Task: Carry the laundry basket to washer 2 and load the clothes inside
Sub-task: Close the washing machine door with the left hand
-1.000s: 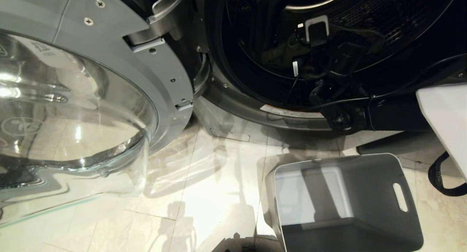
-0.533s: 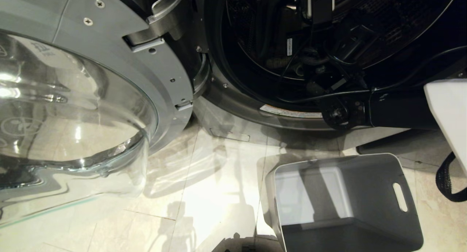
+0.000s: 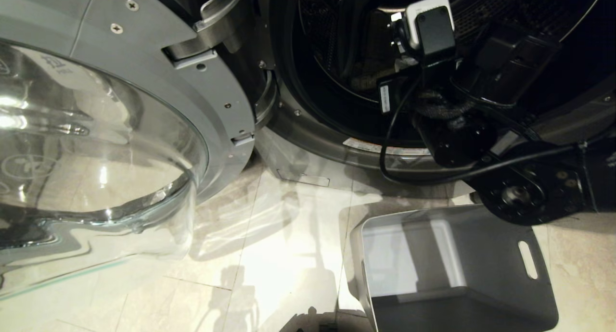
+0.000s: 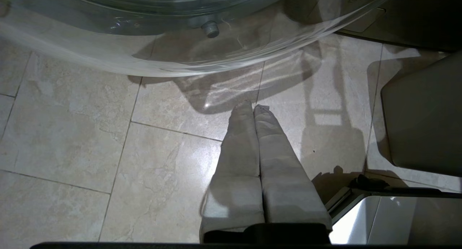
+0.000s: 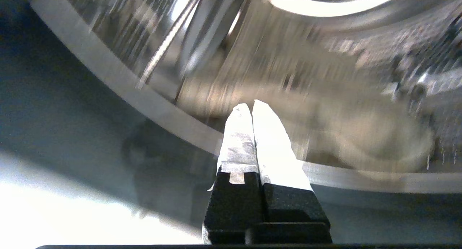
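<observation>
1. Laundry basket (image 3: 457, 269) sits on the floor tiles (image 3: 269, 274) nearest the robot, just in front of the washer – looks empty.
2. Left gripper (image 4: 253, 110) hangs low over the tiles beside the basket, fingers pressed together, holding nothing.
3. Glass door (image 3: 96, 144) swung wide open on the left.
4. Right gripper (image 5: 249, 108) at the drum (image 5: 325, 79) mouth, fingers pressed together, empty.
5. Clothes likely the pale blurred heap inside the drum – cannot confirm. Pull the arm out straight, clear of the door seal and the basket rim.

Right arm (image 3: 481, 144) — nearer, out of drum
</observation>
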Available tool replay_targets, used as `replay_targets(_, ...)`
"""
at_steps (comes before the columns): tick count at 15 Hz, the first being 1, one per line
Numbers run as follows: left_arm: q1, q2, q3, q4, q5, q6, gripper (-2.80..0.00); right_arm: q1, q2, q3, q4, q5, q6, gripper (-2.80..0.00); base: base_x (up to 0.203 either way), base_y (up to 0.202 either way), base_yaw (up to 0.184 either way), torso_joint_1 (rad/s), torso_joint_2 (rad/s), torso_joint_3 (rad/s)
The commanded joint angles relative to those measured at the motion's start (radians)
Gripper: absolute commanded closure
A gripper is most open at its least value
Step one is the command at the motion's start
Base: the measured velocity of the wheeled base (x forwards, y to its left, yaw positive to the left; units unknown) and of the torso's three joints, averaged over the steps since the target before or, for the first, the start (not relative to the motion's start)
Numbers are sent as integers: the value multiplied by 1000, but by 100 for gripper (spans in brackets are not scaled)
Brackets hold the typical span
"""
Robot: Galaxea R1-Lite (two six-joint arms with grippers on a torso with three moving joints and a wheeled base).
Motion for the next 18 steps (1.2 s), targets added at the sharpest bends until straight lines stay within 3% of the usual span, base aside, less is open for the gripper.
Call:
replay_targets(1,0,1,0,0,0,-1,0,25,-129,164,-4,-9,14,0,0,0,0,0,0,0)
replay_targets(3,-1,1,0,0,0,-1,0,48,-207,330,-3,-15,70,0,0,0,0,0,0,0)
replay_targets(5,0,1,0,0,0,-1,0,88,-233,402,0,-8,155,0,0,0,0,0,0,0)
replay_targets(12,0,1,0,0,0,-1,0,126,-219,590,-8,130,173,0,0,0,0,0,0,0)
replay_targets(14,0,1,0,0,0,-1,0,125,-218,653,-16,143,199,0,0,0,0,0,0,0)
replay_targets(18,0,1,0,0,0,-1,0,113,-281,874,39,279,305,0,0,0,0,0,0,0)
